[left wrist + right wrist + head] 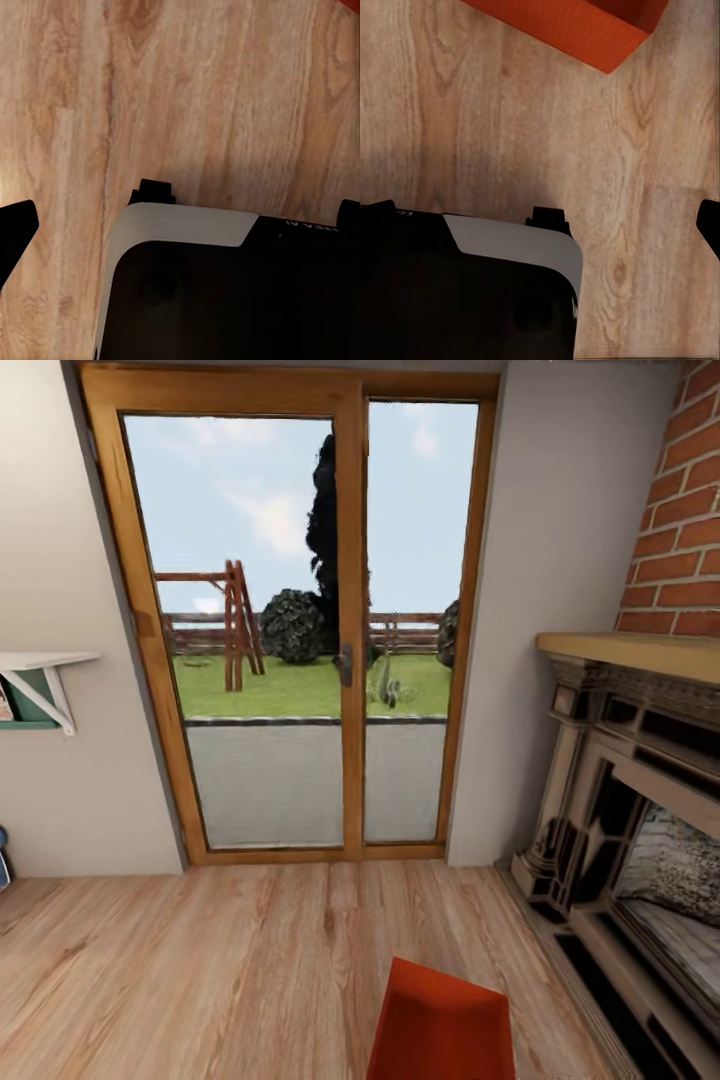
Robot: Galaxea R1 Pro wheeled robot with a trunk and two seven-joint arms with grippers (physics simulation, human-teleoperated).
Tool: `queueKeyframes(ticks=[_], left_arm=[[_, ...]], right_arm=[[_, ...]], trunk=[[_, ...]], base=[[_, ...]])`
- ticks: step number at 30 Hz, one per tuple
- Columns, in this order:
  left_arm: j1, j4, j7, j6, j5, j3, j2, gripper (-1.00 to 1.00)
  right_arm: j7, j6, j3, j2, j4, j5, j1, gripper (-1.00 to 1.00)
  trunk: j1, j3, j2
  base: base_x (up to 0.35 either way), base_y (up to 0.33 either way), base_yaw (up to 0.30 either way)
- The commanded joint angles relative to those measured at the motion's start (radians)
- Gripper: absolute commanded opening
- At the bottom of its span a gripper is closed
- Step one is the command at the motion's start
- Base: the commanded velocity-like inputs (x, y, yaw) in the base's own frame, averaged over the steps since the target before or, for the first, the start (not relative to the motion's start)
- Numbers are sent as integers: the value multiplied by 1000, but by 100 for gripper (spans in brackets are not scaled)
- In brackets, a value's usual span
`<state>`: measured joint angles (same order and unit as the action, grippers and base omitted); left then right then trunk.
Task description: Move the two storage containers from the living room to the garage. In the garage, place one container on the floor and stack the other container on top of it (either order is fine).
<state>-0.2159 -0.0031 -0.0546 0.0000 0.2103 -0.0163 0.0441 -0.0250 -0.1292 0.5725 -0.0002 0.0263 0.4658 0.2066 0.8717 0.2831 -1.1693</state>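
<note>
While glass doors [300, 630] and a brick fireplace [640, 800] are faced by the head camera, one orange-red storage container [440, 1025] is seen low on the wood-plank floor [200, 960], a corner pointed towards the doors; its long axis cannot be judged. In the right wrist view it [577, 22] lies ahead of that gripper. Its contents cannot be told; both grippers' jaws are open.
</note>
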Motion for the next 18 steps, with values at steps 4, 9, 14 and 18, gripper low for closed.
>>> queueKeyframes(ticks=[4,9,14,18], left_arm=[[-1,0,-4,0,9,-2,0,100],[0,0,-4,0,9,-2,0,100],[0,0,-4,0,9,-2,0,100],[0,0,-4,0,9,-2,0,100]], right_arm=[[-3,-5,8,0,3,10,1,100],[-3,-5,8,0,3,10,1,100],[-3,-6,8,0,3,10,2,100],[-3,-5,8,0,3,10,2,100]], trunk=[[0,-1,-1],[0,-3,-1],[0,-5,-1],[0,-7,-1]], base=[[0,0,-233],[0,0,-233],[0,0,-233],[0,0,-231]])
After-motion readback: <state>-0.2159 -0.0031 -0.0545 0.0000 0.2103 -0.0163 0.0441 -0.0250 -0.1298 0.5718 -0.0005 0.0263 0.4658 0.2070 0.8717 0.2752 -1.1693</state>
